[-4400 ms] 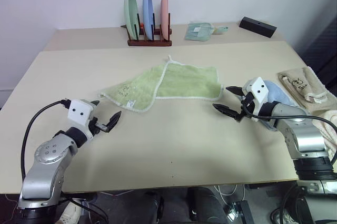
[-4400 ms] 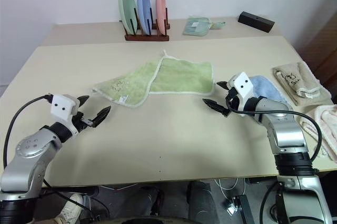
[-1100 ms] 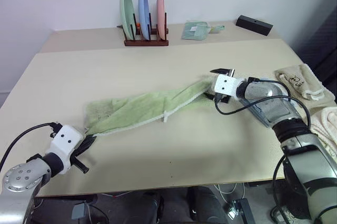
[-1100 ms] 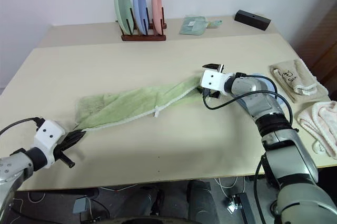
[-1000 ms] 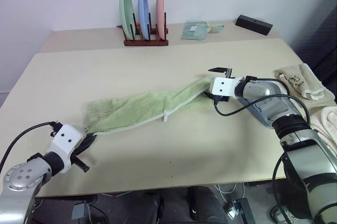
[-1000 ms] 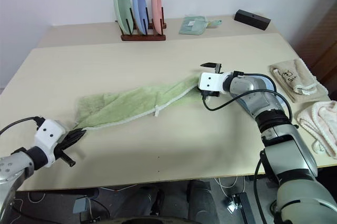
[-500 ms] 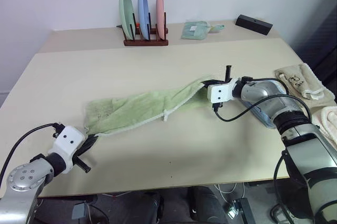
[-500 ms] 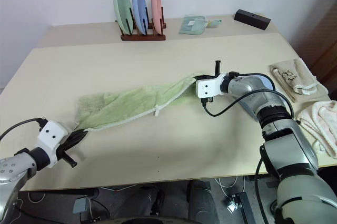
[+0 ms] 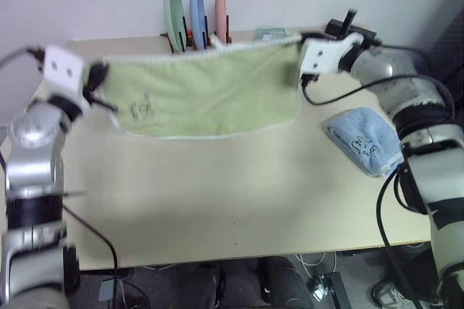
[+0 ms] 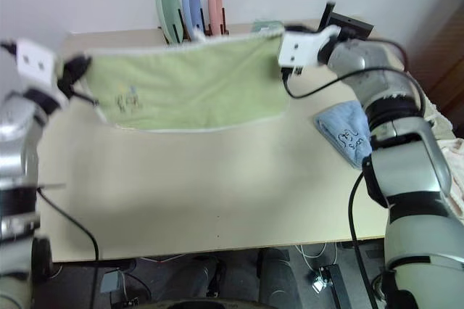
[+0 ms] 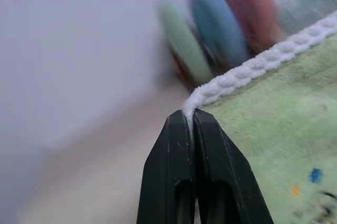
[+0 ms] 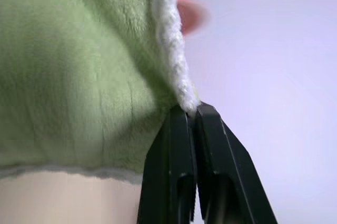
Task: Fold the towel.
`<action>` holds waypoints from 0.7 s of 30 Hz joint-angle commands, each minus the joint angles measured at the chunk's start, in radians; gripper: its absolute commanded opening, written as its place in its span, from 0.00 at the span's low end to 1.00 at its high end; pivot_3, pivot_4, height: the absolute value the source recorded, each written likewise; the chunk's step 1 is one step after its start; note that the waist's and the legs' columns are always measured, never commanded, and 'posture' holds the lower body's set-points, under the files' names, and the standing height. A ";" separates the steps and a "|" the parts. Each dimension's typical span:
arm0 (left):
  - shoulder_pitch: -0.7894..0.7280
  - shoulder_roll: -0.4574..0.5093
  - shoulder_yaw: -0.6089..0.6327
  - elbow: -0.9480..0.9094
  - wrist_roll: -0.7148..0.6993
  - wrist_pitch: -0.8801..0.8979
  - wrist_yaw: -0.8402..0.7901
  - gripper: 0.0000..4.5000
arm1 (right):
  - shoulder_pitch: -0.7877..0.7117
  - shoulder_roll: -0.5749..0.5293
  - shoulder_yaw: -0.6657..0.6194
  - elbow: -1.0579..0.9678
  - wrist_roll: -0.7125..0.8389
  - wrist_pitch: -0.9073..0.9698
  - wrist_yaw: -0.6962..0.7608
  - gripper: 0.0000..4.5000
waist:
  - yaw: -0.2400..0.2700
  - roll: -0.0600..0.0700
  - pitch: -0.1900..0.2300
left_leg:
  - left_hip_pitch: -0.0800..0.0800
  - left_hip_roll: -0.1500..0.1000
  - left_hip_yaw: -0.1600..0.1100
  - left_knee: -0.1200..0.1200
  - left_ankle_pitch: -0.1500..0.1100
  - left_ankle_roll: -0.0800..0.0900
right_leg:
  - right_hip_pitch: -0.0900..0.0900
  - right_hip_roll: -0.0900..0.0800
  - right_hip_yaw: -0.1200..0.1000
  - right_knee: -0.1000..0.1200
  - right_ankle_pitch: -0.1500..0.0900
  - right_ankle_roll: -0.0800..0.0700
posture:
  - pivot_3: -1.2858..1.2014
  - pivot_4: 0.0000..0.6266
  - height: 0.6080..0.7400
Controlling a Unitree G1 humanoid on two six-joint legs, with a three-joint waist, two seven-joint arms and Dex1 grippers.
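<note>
Towel (image 9: 206, 95) hangs spread above the table (image 9: 217, 193), over its far half, lower edge just above or at the surface, cannot tell which; left gripper (image 11: 190, 116) is pinched on its top corner at 9 o'clock, right gripper (image 12: 190, 109) pinched on its top corner at 3 o'clock; plate rack (image 9: 196, 15) stands behind the towel at 12 o'clock, on the rear table section; box (image 9: 353, 30) lies at 1 o'clock, behind the right gripper; folded towel (image 9: 362, 141) lies on the table at 3 o'clock, right of and nearer than the hanging towel, apart from it; the table's near half lies before the towel at 6 o'clock.
</note>
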 commanded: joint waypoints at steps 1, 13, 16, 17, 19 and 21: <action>-0.145 0.057 -0.008 0.142 0.042 -0.113 0.024 0.00 | -0.081 -0.023 -0.031 0.026 0.006 -0.010 -0.035 0.02 | -0.014 0.000 0.000 | 0.000 0.000 0.000 -0.001 0.000 0.000 | 0.000 0.000 0.000 -0.001 0.000 0.000 | 0.52 0.24 1.00; 0.469 0.091 0.089 -0.326 -0.123 0.102 -0.197 0.00 | 0.446 -0.101 -0.125 -0.547 0.439 0.129 0.577 0.02 | -0.061 0.000 0.000 | 0.000 0.001 0.001 -0.001 -0.002 0.002 | -0.003 0.000 0.000 0.001 0.000 0.001 | 0.52 0.24 1.00; 0.717 0.084 0.125 -0.471 -0.134 0.124 -0.244 0.00 | 0.692 -0.190 -0.141 -0.816 0.541 0.320 0.728 0.02 | -0.044 0.001 0.001 | -0.001 0.001 0.002 0.000 -0.003 0.004 | -0.004 0.000 0.001 0.001 0.000 0.001 | 0.52 0.24 1.00; 0.775 0.072 0.135 -0.509 -0.137 0.128 -0.244 0.00 | 0.764 -0.224 -0.151 -0.892 0.565 0.380 0.766 0.02 | -0.038 0.002 0.001 | -0.002 0.001 0.002 0.000 -0.003 0.004 | -0.004 0.000 0.002 0.000 0.000 0.001 | 0.52 0.24 1.00; 0.859 0.049 0.152 -0.580 -0.155 0.145 -0.239 0.00 | 0.873 -0.285 -0.179 -1.013 0.615 0.488 0.822 0.02 | -0.016 0.002 0.002 | 0.000 0.001 0.003 0.001 -0.004 0.005 | -0.001 0.000 0.002 0.000 0.000 0.001 | 0.52 0.24 1.00; 0.914 0.034 0.164 -0.632 -0.175 0.165 -0.238 0.00 | 0.943 -0.326 -0.208 -1.099 0.658 0.576 0.855 0.02 | -0.002 0.002 0.002 | 0.003 0.001 0.003 0.003 -0.004 0.006 | 0.003 0.000 0.002 0.000 0.001 0.002 | 0.52 0.24 1.00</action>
